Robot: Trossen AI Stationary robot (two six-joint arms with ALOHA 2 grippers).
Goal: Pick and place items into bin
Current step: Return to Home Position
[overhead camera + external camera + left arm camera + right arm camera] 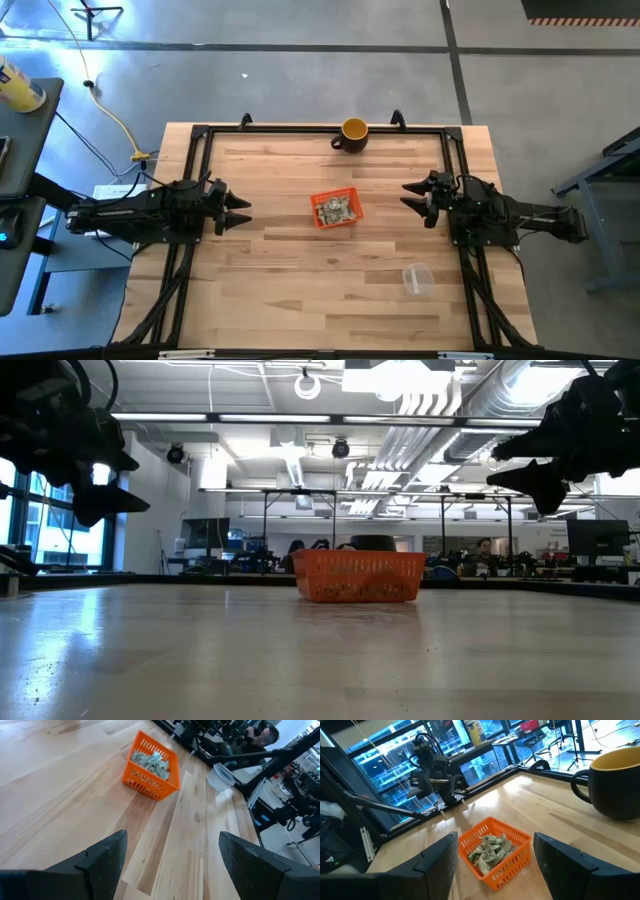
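Note:
The orange perforated bin (334, 209) stands on its base at the middle of the table, also seen in the low view (357, 577), the left wrist view (150, 766) and the right wrist view (494, 852). Several pale green and white wrapped items (490, 851) lie heaped inside it (150, 762). My left gripper (238, 211) hangs open above the table, left of the bin. My right gripper (413, 197) hangs open above the table, right of the bin. Neither holds anything.
A black mug with a yellow inside (353, 132) stands near the far edge, large in the right wrist view (615, 782). A clear plastic cup (417, 279) lies toward the near right corner, also in the left wrist view (220, 776). A black frame (196, 150) borders the wooden table.

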